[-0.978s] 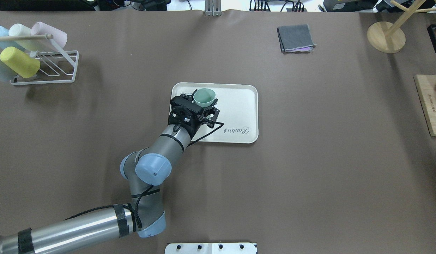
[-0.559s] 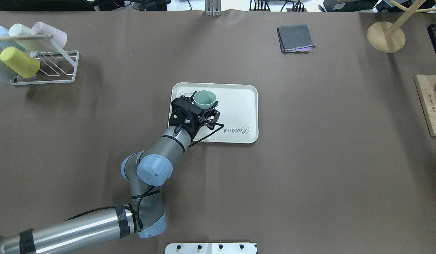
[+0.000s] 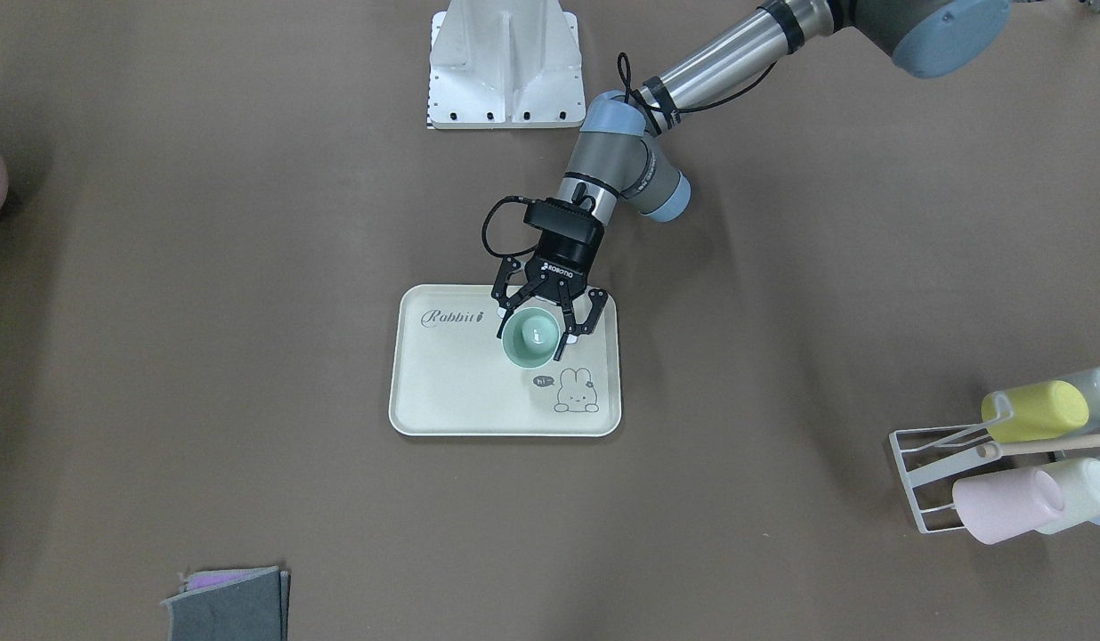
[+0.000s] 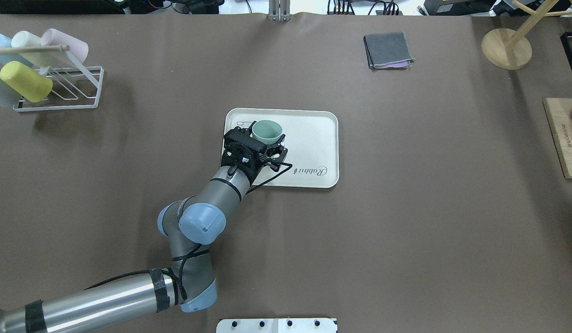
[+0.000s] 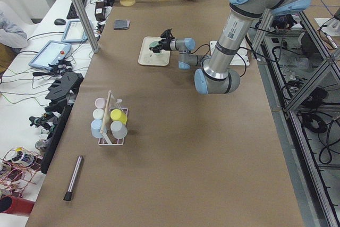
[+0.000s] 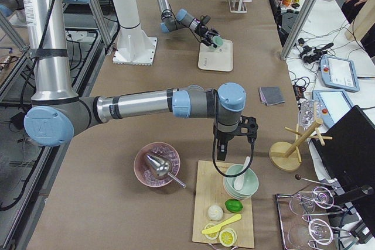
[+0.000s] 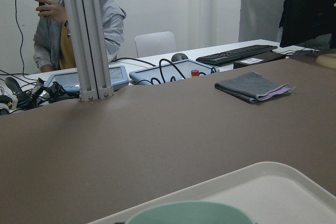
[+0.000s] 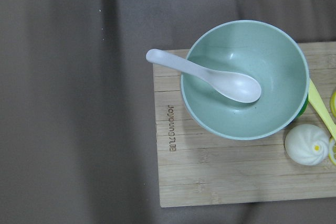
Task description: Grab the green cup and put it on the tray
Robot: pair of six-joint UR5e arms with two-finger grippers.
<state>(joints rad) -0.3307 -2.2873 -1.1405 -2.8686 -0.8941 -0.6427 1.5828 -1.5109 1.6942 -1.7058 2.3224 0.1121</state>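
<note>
On the tray point(image 3: 443, 392), the green cup point(image 3: 528, 339) sits between the left gripper point(image 3: 534, 336) fingers point(image 3: 505, 325), now spread apart, and pulling away crooked could tip it.

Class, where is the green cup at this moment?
In the front-facing view the green cup stands upright on the tray, right of centre, just above the bunny drawing, between the spread fingers of the left claw.
</note>
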